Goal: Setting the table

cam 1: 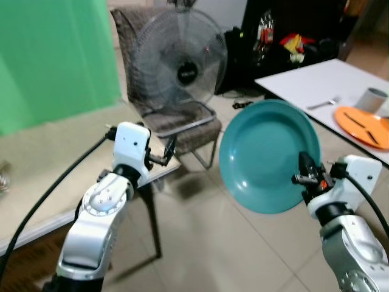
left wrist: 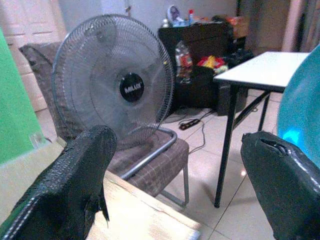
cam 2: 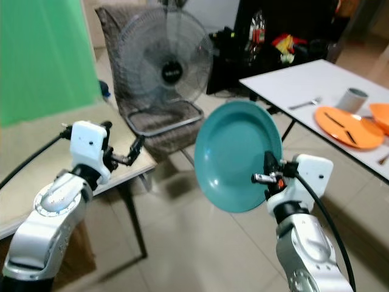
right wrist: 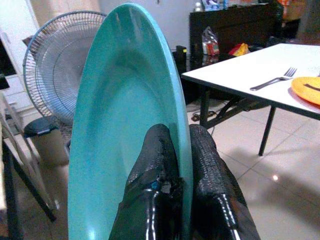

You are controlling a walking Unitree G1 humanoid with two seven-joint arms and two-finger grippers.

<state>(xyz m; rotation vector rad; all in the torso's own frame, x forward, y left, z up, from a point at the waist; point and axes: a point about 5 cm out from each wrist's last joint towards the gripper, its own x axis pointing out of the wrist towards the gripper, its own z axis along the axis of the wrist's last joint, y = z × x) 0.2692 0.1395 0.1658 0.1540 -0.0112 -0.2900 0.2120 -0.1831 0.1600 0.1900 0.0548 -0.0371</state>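
Table point(cam 1: 316, 82) partly set, well off to the right and ahead: white top already carrying an orange plate point(cam 1: 363, 126) with dark sticks, probably chopsticks, lying across it, a grey cup point(cam 1: 371, 100) just beyond that plate, and a fork point(cam 1: 324, 104) lying toward the table's near corner, left of the plate. Edge of a second orange dish point(cam 2: 380, 115) past the first, farther along the table.

Left of the table and farther back, a fan point(cam 1: 180, 64) standing on a chair point(cam 1: 182, 121); farther left again, a beige-topped desk point(cam 1: 36, 164) running along under the left arm.

Short of the table, in the open floor between it and the fan: teal plate point(cam 1: 268, 155), held up on edge, face turned toward the camera. Not yet delivered.

Right gripper point(cam 1: 303, 175) pinched tight on the plate's rim nearest the arm, one finger on each face point(right wrist: 207, 165), grip looking firm.

Left gripper point(cam 1: 168, 150) raised above the desk's edge, far from the table, fingers point(left wrist: 75, 185) spread wide and holding nothing.

Judged overall: one place laid, second plate in transit. Remaining: approach the table, tip the teal plate flat, set it on a bare stretch of the white top clear of the fork and orange plate, then release.
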